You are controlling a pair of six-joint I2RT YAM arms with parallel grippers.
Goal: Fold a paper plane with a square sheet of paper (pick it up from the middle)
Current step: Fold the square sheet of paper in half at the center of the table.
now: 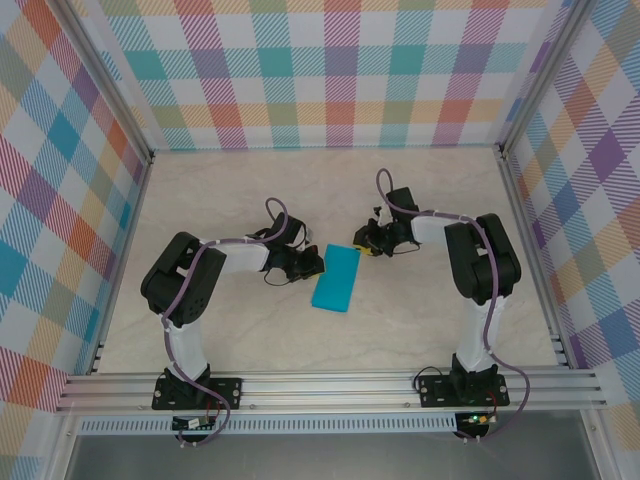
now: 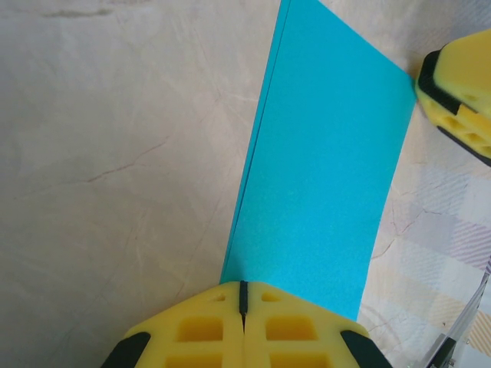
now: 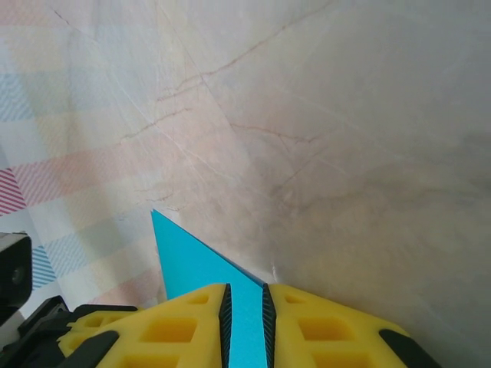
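- We find the sheet of paper lying flat near the middle of the table. It shows as a teal rectangle, its long sides running near to far with a slight tilt.
- From the left wrist, one long edge of the sheet of paper shows as two thin lines close together, so two layers lie there. The other edges we see are straight and clean.
- The left gripper sits at the paper's left edge, toward its far end. Up close, the left gripper has its yellow fingers pressed together and nothing between them. The paper runs under their tips; we cannot tell whether they touch it.
- The right gripper stands at the far right corner of the paper. From its own wrist, the right gripper has its fingers a narrow slot apart. The sheet of paper shows through that slot, one sharp corner jutting out beyond the tips.
- Bare table surrounds the paper on every side, widest toward the left and right sides.
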